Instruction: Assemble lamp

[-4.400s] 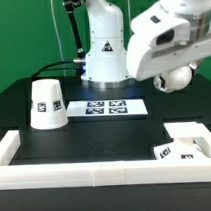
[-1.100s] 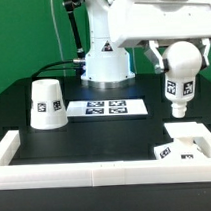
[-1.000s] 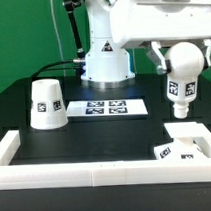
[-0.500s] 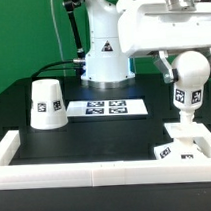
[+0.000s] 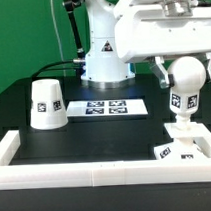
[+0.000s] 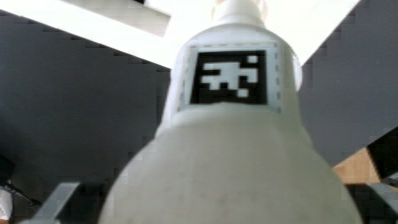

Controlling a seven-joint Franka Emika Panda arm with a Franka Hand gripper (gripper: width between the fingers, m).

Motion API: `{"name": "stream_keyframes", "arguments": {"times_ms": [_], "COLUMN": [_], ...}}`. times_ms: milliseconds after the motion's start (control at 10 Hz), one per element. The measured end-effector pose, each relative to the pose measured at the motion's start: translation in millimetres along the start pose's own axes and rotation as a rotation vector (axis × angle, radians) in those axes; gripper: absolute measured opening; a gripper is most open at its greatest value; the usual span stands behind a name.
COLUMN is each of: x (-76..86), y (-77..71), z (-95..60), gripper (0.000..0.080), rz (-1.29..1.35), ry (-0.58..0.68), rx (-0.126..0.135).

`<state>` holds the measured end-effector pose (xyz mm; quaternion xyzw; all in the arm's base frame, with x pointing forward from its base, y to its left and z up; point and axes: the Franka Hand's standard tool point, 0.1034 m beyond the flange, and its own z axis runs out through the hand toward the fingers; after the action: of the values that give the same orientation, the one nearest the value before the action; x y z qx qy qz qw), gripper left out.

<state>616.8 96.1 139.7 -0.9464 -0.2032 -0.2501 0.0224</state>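
Bulb (image 5: 184,86) swung upright, carried toward exterior view's right, lowered to just above base (image 5: 188,145).

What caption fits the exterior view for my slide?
Hand holds the bulb over the base; shade stands apart, beside the marker board.

A: Lamp parts, white plastic — count?
B: Three. One cone-shaped white plastic shade (image 5: 45,104), one round white plastic bulb (image 5: 184,81), one flared white plastic base (image 5: 195,141).
A: Anything else?
B: One thin flat white marker board (image 5: 139,108), one white robot arm (image 5: 160,36) — wrist view shows one black-and-white square tag (image 6: 228,75) on the bulb.
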Motion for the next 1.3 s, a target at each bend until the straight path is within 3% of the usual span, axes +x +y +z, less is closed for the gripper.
{"name": "stream_keyframes", "arguments": {"times_ms": [600, 1000, 1300], "x": [-12.9, -17.4, -17.4], "y": [-2.5, -1.1, 0.2], "z": [13.0, 14.1, 12.9], "gripper": [0.0579, 0.0579, 0.0579], "rz": [0.006, 0.006, 0.008], "ry": [-0.02, 0.018, 0.013], "rx": [0.007, -0.021, -0.019]}}
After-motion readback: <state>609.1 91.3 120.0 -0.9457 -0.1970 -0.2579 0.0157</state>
